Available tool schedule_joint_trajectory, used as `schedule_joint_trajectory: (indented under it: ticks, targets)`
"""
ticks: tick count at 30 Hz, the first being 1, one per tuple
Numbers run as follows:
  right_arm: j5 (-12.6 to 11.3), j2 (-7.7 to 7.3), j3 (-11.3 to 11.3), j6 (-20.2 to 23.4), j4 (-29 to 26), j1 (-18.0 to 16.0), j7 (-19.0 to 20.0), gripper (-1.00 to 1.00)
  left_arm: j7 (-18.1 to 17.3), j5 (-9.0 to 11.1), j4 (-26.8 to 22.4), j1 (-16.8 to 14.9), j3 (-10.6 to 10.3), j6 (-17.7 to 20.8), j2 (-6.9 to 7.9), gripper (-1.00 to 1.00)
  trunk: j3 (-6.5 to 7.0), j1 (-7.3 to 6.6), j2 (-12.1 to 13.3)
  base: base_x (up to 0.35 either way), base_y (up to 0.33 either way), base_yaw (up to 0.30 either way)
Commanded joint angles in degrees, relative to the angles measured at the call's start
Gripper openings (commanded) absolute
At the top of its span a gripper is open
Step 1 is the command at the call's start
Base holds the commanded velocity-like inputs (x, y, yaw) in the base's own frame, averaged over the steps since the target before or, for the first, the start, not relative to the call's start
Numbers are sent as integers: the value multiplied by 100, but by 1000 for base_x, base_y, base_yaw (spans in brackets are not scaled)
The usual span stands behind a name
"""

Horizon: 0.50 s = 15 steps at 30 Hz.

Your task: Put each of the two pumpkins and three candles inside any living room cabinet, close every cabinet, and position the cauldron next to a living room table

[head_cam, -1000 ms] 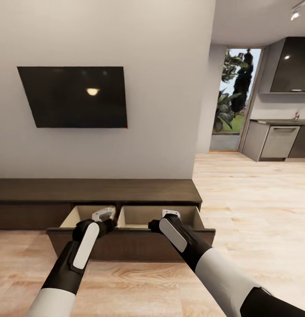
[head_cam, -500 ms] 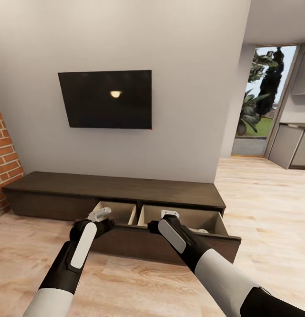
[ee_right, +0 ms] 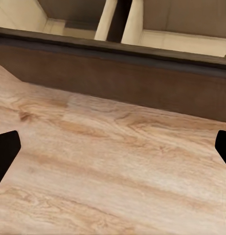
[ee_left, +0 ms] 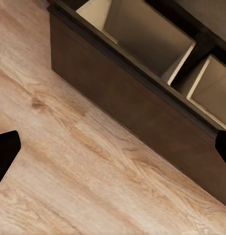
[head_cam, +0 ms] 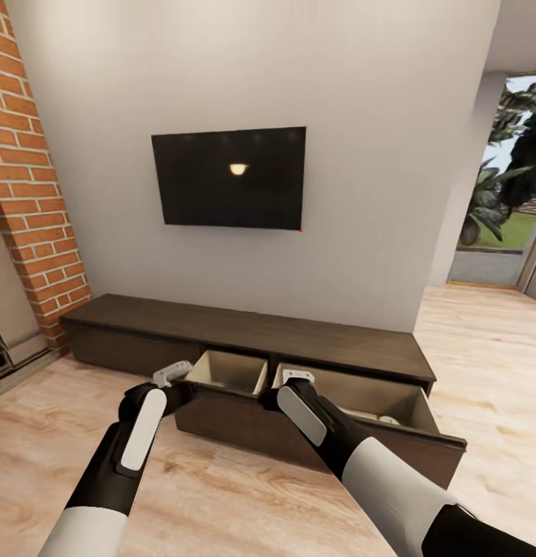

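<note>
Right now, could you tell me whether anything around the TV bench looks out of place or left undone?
One thing stands out: the wide drawer of the long dark cabinet under the TV is pulled out over the wood floor, its pale compartments exposed. A small pale object lies in the right compartment, too hidden to identify. Nothing looks spilled or damaged.

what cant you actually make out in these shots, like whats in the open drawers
- Right open drawer, head view: the right arm and the drawer's front wall hide most of its floor; a pale bit there is too small to identify.
- Left open drawer, head view: its front wall hides the floor.
- Both wrist views: the drawer fronts hide the drawer floors.
</note>
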Motion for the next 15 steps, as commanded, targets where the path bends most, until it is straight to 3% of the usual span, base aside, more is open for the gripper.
schedule_joint_trajectory:
  ticks: [1,6,10,15]
  targets:
    - [-44,-4,18,10,-8,-6,-48,100,51,59,-7,-5,14,12,-5,100,15,-23,37,0,0,276]
    - [-45,-2,19,11,-31,-6,-48,100,51,85,-15,-5,19,12,-6,100,123,-132,237,0,0,276]
    - [-45,0,26,33,-57,-6,-57,100,51,326,-17,-5,12,12,4,100,210,-220,398,0,0,276]
    - [-45,10,28,77,-84,-6,-89,100,51,389,-18,-5,11,12,25,100,311,-330,598,0,0,267]
